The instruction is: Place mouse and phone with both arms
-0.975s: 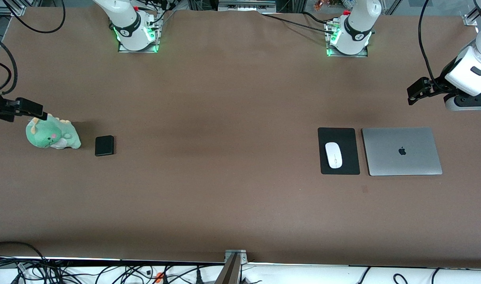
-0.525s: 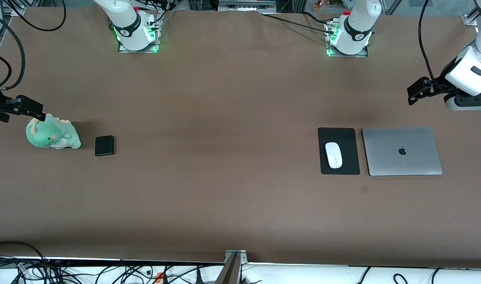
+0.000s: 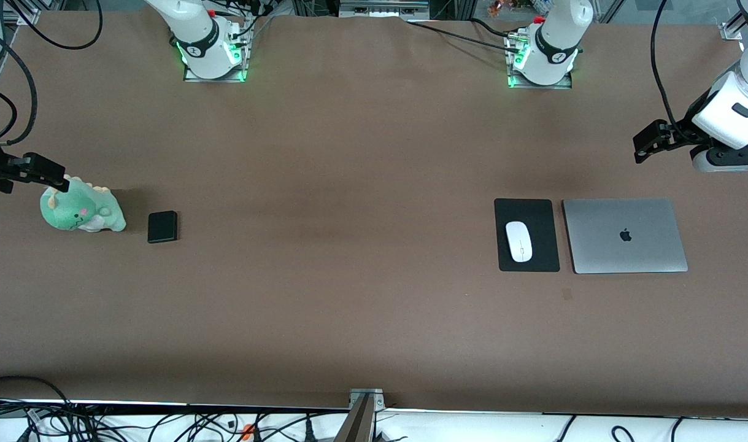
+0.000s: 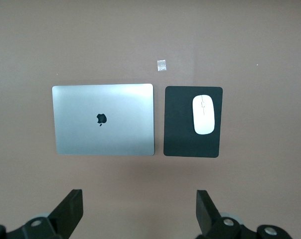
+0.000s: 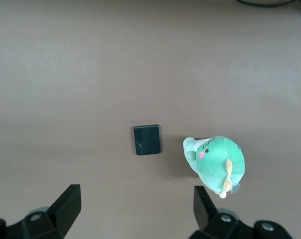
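The white mouse [image 3: 518, 241] lies on a black pad [image 3: 542, 252] beside a closed silver laptop [image 3: 624, 236], toward the left arm's end of the table. The mouse also shows in the left wrist view [image 4: 204, 114]. The small black phone [image 3: 162, 226] lies flat beside a green plush dinosaur [image 3: 79, 210], toward the right arm's end, and shows in the right wrist view [image 5: 146, 140]. My left gripper [image 3: 647, 144] is open and empty, up over bare table by the laptop. My right gripper [image 3: 48, 174] is open and empty, up over the plush dinosaur's edge.
The laptop [image 4: 103, 119] and pad [image 4: 180, 129] lie side by side with a small gap. A small pale mark [image 4: 161, 65] is on the brown table near the pad. The plush dinosaur [image 5: 218, 164] sits close to the phone. Cables hang along the table's edges.
My right gripper has drifted slightly toward the table's edge at the right arm's end. The left arm, mouse and phone have not moved.
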### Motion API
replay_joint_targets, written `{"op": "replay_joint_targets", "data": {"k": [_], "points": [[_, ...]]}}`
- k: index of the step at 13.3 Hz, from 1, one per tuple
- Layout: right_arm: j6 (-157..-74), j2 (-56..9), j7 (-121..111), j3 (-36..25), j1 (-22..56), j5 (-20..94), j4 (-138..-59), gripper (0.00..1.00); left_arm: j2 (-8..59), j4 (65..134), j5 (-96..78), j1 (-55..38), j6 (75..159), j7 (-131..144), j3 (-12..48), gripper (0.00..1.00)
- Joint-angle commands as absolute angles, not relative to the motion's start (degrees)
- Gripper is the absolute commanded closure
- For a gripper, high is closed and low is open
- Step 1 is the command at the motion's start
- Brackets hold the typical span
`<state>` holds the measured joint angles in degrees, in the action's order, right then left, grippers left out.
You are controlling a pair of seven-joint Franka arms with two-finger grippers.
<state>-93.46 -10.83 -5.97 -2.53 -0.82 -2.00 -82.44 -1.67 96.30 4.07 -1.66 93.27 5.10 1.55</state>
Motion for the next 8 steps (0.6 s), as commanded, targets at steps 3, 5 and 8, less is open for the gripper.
{"op": "replay_joint_targets", "data": {"k": [3,5,8], "points": [[-94.4,-10.37,-5.19,-1.93,-1.14,-2.02,-82.88,0.0,-2.64,96.77,2.46,-1.67,92.72,4.31,1.41,0.0],[-93.78,-9.85,-5.27,-1.93,-1.23,-0.97,-82.88,0.0,-2.64,96.77,2.46,-1.58,92.72,4.31,1.41,0.0],[-93.69,-9.84,-5.71,-2.02,-1.23,-1.05,-82.88,0.0,-2.64,96.77,2.46,-1.67,92.72,4.31,1.41,0.0]]}}
